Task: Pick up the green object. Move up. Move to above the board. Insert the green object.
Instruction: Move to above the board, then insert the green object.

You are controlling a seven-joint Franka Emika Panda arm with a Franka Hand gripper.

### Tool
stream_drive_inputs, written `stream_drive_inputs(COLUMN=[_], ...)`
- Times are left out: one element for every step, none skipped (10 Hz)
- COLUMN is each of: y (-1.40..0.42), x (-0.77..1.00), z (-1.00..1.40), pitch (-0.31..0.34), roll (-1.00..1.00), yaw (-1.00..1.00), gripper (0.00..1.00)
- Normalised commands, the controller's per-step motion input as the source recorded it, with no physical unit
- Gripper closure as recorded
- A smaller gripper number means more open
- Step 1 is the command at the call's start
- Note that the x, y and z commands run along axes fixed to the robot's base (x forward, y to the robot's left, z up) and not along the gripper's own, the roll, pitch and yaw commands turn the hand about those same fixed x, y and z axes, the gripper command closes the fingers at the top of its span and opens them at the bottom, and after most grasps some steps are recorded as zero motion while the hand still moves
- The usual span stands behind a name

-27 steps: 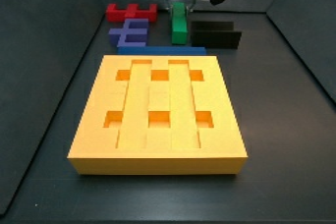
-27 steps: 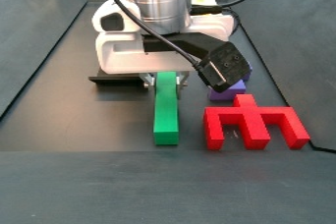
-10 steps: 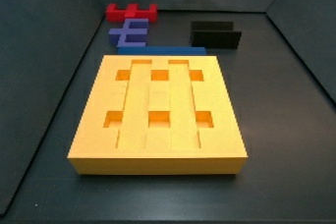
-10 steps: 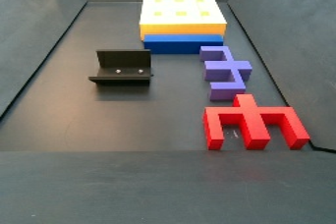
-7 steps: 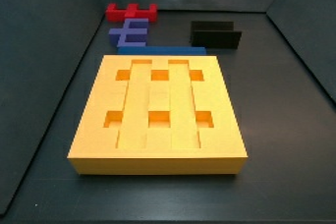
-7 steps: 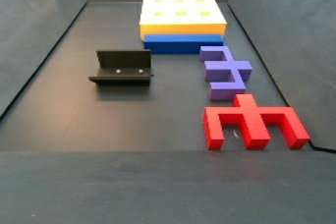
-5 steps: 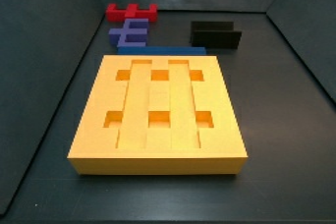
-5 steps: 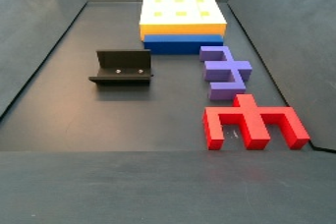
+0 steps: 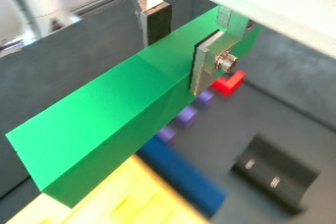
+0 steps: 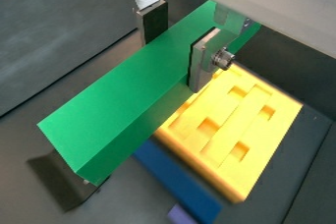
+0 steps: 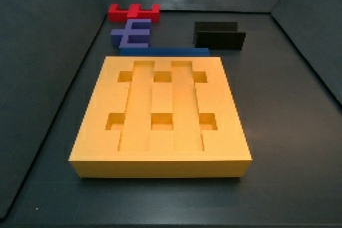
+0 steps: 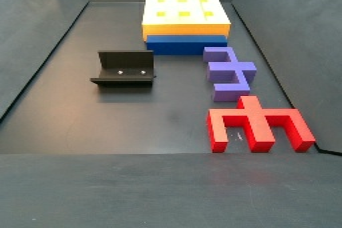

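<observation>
The gripper [image 9: 182, 46] is shut on the green object [image 9: 105, 120], a long green bar held across its width between the two fingers, high above the floor. It shows the same way in both wrist views, gripper [image 10: 180, 41] on bar [image 10: 118, 110]. The yellow board [image 10: 243, 120] lies below the bar in a wrist view, and only its corner [image 9: 98, 203] shows in a wrist view. Both side views show the board [image 11: 160, 112] [image 12: 185, 12] lying flat with its holes empty. Neither side view shows the gripper or the green bar.
A blue flat bar [image 11: 174, 51] [image 12: 185, 44] lies against the board's end. Beyond it are a purple notched block [image 11: 132, 35] [image 12: 230, 72], a red comb-shaped piece [image 11: 134, 13] [image 12: 258, 125] and the dark fixture [image 11: 221, 35] [image 12: 124, 69]. Dark walls enclose the floor.
The gripper took the green bar from the floor beside the fixture and lifted it. The bar's last edge rose out of the side view; now neither side view shows it.
</observation>
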Motion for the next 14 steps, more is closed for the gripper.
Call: stream_drive_inputs(y=[-1.40,-1.40,-0.81,-0.35,-0.22,0.00,0.00,0.00,0.00,0.00,-0.02,-0.09,-0.10,-0.16], x=[-0.19,-0.16,-0.07,0.01,0.03,0.00,0.00,0.00,0.00,0.00,0.15,0.00,-0.08,-0.16], z=[0.18,0.20,0.13,0.06,0.04,-0.08,-0.07,-0.08,-0.09,-0.02,-0.34,-0.95,-1.00,-1.00], pitch=[0.019,0.038,0.064,0.097,0.110,-0.027,-0.017,-0.026,-0.009,0.000,0.000,-0.147,-0.144,-0.139], roll=[0.01,0.00,0.00,0.01,0.00,0.00,0.00,0.00,0.00,0.00,-0.01,0.05,0.07,0.08], yaw=[0.01,0.01,0.01,0.00,0.01,0.00,0.00,0.00,0.00,0.00,0.00,0.00,0.00,0.00], gripper=[1.00,1.00,1.00,1.00,1.00,1.00,1.00,1.00,1.00,1.00,1.00,1.00,1.00,1.00])
